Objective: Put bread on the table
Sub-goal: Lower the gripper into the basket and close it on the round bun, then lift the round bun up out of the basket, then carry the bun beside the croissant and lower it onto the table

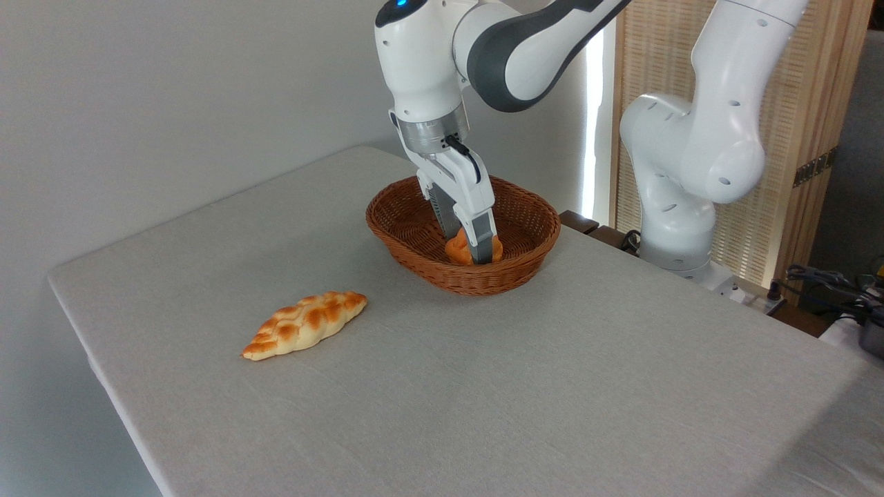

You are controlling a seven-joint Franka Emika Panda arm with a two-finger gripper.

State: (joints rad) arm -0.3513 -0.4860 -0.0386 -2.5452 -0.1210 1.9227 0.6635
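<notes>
- My tool (468, 254) reaches steeply down into the wicker basket (407, 235), which stands toward the far edge of the table (552, 386), near the far right corner.
- The bread (457, 248), a small round orange-brown bun, lies on the basket floor; its bulk shows just left of the near finger, with a sliver showing to that finger's right.
- Tool state: the two fingers stand either side of the bun, one in front and one behind as the camera sees them. They are still wide open and only starting to close, so the bun is not yet pinched.
- Key relation: the bun sits directly between my fingertips, below the basket rim. It has no marked long axis, being round and lumpy, so the approach angle matters little.
- The move after the grasp, as I judge it, turns on height: the bun must rise clear of the rim before travelling sideways to bare cloth.
- A long braided loaf (304, 324) lies on the table near the left edge, well apart from the basket; open cloth lies between them and toward the near edge.
</notes>
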